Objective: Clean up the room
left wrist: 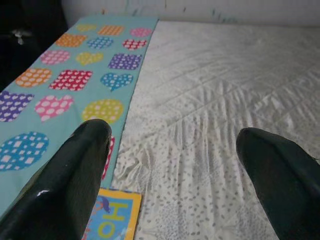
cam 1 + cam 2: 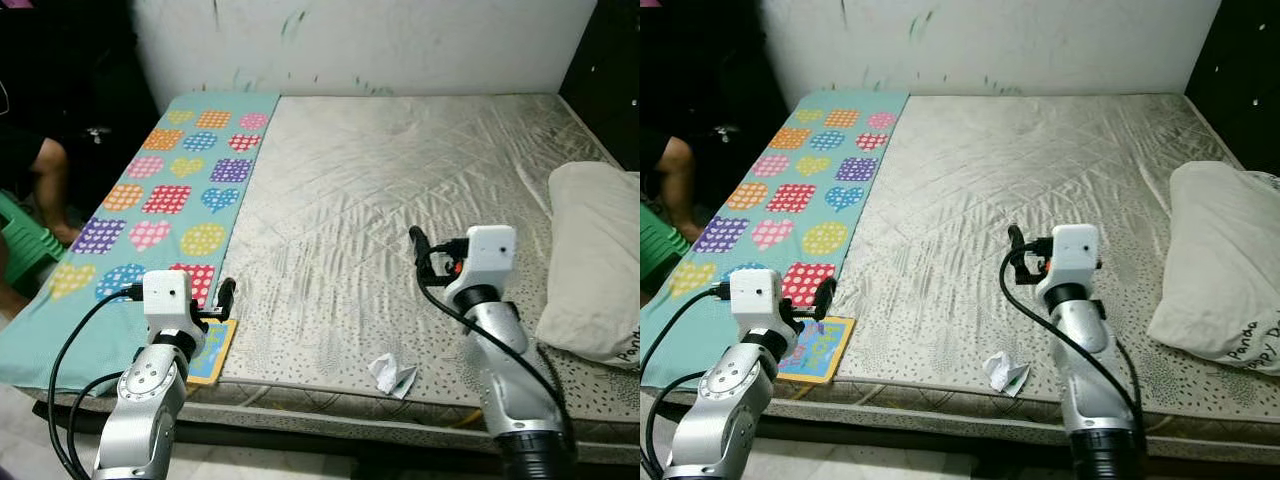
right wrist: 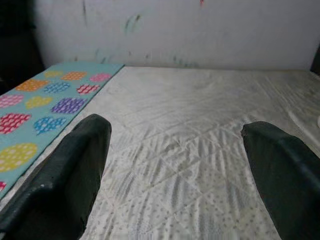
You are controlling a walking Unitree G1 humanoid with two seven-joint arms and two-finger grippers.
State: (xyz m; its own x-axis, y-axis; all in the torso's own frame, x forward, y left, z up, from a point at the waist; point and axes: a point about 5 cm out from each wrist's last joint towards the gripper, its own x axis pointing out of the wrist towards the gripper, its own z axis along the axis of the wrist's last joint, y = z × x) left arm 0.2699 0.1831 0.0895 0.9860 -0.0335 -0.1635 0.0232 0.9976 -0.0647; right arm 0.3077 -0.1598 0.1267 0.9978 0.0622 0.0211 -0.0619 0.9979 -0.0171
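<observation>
Two grippers are raised over one bare quilted mattress (image 2: 400, 200), its grey satin surface stitched in diamonds and finely speckled near the front edge. The left gripper (image 1: 172, 165) is held with its glossy black fingers (image 1: 70, 180) spread wide and empty; just below it one flat, yellow-bordered picture book (image 2: 820, 348) is seen, lying at the mattress edge. Ahead of that gripper one turquoise sheet (image 2: 150, 200) printed with dotted hearts is laid in a long strip. The right gripper (image 3: 175, 170) is likewise held wide and empty. One crumpled white paper scrap (image 2: 393, 375) lies just below and left of it; one plump white pillow (image 2: 595, 260) rests to its right.
</observation>
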